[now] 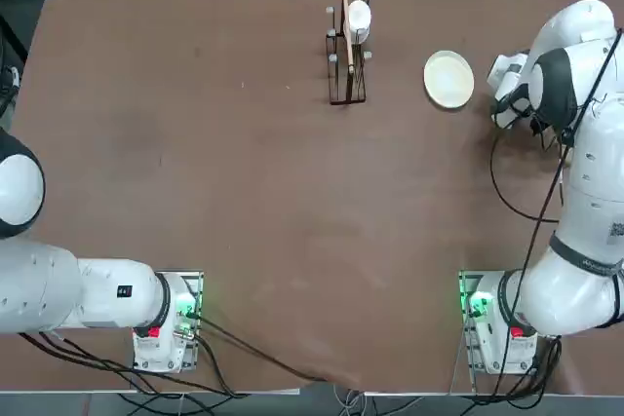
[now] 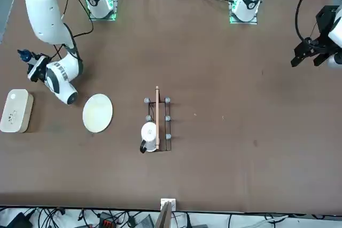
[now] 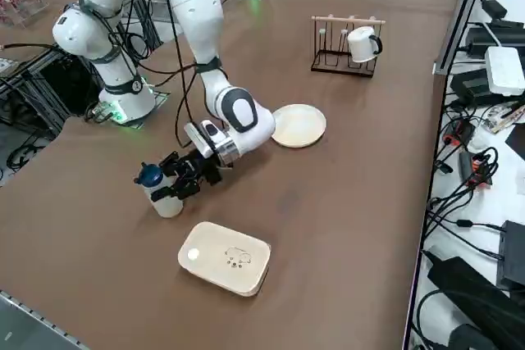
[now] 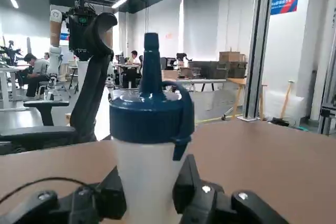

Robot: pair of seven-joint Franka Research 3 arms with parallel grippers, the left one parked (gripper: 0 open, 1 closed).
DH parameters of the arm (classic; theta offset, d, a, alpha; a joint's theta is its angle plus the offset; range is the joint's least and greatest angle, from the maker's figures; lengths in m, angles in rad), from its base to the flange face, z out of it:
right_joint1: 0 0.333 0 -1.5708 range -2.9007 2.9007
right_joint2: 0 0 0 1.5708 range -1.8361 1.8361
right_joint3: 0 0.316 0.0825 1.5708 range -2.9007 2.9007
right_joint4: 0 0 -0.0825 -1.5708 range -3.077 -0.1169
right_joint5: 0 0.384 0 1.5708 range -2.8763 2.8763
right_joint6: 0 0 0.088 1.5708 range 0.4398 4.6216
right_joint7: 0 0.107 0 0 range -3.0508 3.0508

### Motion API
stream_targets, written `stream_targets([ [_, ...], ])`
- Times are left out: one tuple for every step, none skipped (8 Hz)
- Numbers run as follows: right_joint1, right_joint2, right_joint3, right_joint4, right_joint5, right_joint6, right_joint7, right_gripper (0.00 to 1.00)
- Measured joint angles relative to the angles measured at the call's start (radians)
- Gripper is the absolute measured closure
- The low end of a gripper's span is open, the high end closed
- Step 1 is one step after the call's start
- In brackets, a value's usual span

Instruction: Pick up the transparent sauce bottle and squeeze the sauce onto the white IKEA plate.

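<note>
Top view: I see the white IKEA plate (image 1: pixel 448 79) just beside the bulk of the right arm, on its inner side; the wrist hides the right gripper and the bottle here, so this view gives me no check on the grip.

Front view: the right gripper (image 2: pixel 33 63) sits at the table's edge with the transparent sauce bottle (image 2: pixel 24 55) at its tip, only the blue cap showing. The plate lies near it, toward the table's middle; a white box (image 2: pixel 15 110) lies just beside it on the camera's side. Risk — a low swing toward the plate could clip the box.

Right side view: the gripper (image 3: pixel 182 178) is pinched on the bottle (image 3: pixel 159 190) high on its body, and the bottle stands upright on the table (image 3: pixel 344 202), the box (image 3: pixel 225 257) near it. Risk — a grip on a soft wall may let the bottle pivot when I tip it.

Right wrist view: both fingers (image 4: pixel 113 195) press the translucent body (image 4: pixel 144 177) from either side, below the blue cap (image 4: pixel 149 119). Risk — squeezing harder before the nozzle is over the plate would put sauce on the table; I cannot tell whether the nozzle is open.

Mug rack (image 1: pixel 347 46): well apart from the gripper, beyond the plate — I judge it no hazard.
</note>
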Motion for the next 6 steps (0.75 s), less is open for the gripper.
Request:
stream_targets([
  [0.001, -0.001, 0.0, -0.011, -0.005, 0.002, 0.018, 0.54],
  [0.001, -0.002, 0.0, -0.019, -0.009, 0.003, 0.023, 0.49],
  [0.001, -0.002, 0.0, -0.029, -0.009, 0.011, 0.022, 0.33],
  [0.002, -0.002, 0.002, -0.04, -0.009, 0.022, 0.022, 0.15],
  [0.007, -0.005, 0.004, -0.044, -0.009, 0.024, 0.017, 0.0],
  [0.016, -0.017, 0.005, -0.044, -0.009, 0.024, 0.007, 0.0],
])
